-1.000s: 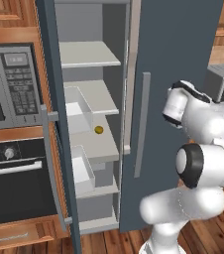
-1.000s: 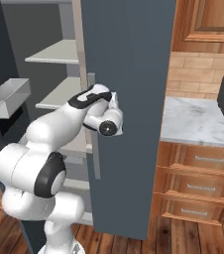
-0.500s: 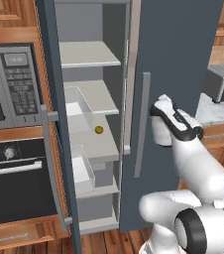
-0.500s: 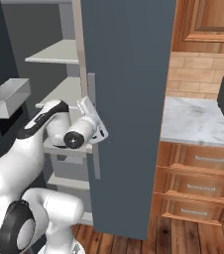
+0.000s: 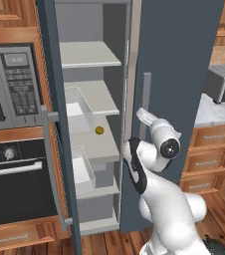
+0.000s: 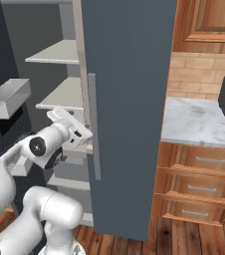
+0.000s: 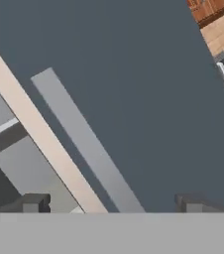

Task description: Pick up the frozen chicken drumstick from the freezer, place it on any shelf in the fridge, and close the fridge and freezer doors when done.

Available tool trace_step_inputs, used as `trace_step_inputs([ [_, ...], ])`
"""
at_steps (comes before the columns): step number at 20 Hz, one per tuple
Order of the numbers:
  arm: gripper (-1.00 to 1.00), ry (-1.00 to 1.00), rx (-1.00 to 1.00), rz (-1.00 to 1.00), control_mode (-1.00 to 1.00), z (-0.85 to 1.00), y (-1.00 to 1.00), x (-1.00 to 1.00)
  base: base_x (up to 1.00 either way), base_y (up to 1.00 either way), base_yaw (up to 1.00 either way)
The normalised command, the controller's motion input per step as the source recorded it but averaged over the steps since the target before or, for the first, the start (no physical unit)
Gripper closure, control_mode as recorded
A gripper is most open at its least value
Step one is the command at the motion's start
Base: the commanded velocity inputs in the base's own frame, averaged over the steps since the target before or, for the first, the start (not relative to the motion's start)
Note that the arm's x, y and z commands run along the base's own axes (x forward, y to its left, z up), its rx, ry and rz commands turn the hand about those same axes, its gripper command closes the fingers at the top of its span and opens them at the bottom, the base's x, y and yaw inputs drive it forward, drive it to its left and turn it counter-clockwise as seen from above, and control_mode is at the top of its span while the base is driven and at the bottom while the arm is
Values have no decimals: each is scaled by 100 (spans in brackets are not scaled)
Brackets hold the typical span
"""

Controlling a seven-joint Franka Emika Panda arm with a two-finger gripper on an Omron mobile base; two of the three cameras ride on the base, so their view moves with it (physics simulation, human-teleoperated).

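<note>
I'm bringing the empty, wide-open pincer [image 7: 111, 202] up to the fridge door's stiff bar handle [image 7: 86, 142], reckoning mid-bar gives the firmest hold.

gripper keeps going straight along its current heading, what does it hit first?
Most likely the closed fridge door: in the hand view the gripper faces its slate-blue panel, with the grey bar handle running between the fingertips. The handle stands proud, so it may touch first; depth is unclear.
</note>
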Motion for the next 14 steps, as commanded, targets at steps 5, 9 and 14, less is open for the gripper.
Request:
trace_step_inputs([
  [5,-100,43,-40,0,-100,89,72,-35,0,0,0],
  [9,-100,42,-42,0,-100,53,90,-31,0,0,0],
  [14,-100,11,-31,11,-100,-15,86,-58,0,0,0],
])
